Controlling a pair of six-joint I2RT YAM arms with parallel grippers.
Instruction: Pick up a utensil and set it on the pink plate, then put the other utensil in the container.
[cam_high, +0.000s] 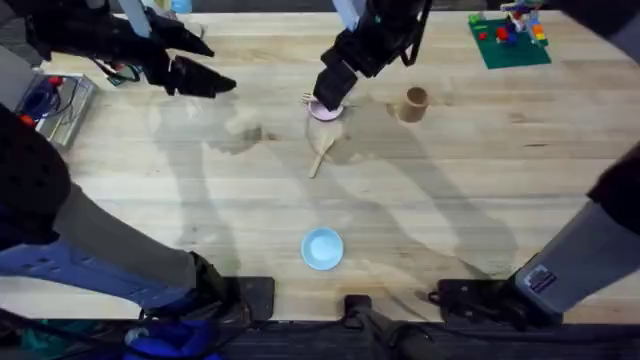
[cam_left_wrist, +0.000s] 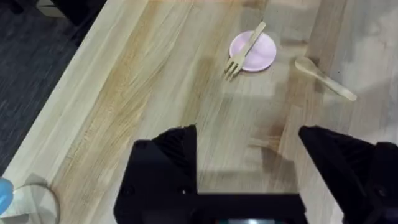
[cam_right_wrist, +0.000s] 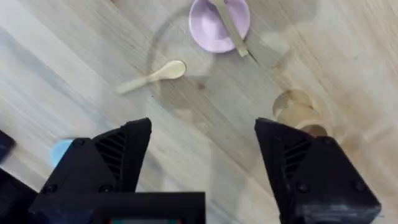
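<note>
pink plate (cam_high: 325, 111) half hidden (overhead), fork (cam_right_wrist: 229, 25) cropped

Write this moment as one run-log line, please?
fork: lying across pink plate | spoon: on table, untouched | container: upright | right gripper: open, above table | left gripper: open

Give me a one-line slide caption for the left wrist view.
Fork lies across the pink plate; spoon on the table beside it.

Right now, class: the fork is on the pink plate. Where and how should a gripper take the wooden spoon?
Grip the spoon by its flat thin handle, coming straight down, fingers closing across its narrow width. It lies flat on the table, clear of the pink plate.
</note>
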